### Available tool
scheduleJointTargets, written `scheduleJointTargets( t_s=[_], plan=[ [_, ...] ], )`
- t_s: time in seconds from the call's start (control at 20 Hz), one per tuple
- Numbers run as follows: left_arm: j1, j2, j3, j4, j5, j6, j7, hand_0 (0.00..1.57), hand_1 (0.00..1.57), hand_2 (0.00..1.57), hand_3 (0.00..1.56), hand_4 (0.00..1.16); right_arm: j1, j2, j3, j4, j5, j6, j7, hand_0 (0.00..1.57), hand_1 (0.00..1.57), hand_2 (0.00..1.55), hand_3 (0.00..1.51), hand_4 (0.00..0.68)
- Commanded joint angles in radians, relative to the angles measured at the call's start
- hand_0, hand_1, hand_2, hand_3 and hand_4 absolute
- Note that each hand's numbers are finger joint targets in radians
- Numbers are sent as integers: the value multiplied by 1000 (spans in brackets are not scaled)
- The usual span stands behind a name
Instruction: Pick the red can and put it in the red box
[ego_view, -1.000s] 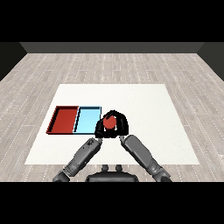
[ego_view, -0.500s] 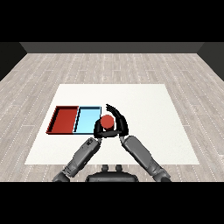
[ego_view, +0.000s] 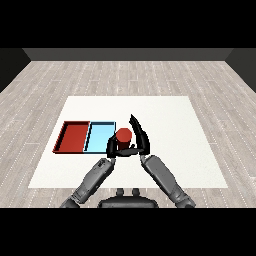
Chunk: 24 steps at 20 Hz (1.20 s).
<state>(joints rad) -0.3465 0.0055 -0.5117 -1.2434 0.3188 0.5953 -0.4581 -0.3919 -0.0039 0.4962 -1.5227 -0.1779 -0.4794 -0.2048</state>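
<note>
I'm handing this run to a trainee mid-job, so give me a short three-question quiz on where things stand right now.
1. True or false: the red can already lies inside the red tray.
2. Which tray is nearer the can? A) the red tray B) the light blue tray C) both are equally near
3. Fill in: the can stands between the left hand and the ____ hand.

Key
1. False. The can is to the right of both trays, between the hands.
2. B. The light blue tray lies next to the can; the red tray is further left.
3. Right. The right hand has its fingers reaching past the can.
</note>
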Motion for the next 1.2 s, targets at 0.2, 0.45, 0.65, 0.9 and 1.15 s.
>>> scheduleJointTargets(
  t_s=[0.2,0.45,0.65,0.9,1.15],
  plan=[
    [-37,-5,56,17,-17,13,23,1571,1571,1568,1453,1132,72,-17,-107,-62,-38,123,-22,0,0,0,0,0],
    [-20,93,111,-103,-29,-23,93,1571,1571,1562,1468,1128,151,-55,-106,-256,-12,88,64,0,0,0,0,0],
    [-12,103,160,-92,-42,-29,88,1571,1571,1571,1484,1135,279,-144,-211,-360,-140,218,29,0,0,0,0,0],
    [-34,192,239,-68,-64,-39,132,1571,1571,1571,1482,1127,410,-222,-287,-446,-162,258,12,0,0,0,0,0],
    [23,352,314,-113,-86,-48,213,1571,1571,1571,1491,1112,423,-228,-333,-371,-153,251,14,0,0,0,0,0]
  ],
)
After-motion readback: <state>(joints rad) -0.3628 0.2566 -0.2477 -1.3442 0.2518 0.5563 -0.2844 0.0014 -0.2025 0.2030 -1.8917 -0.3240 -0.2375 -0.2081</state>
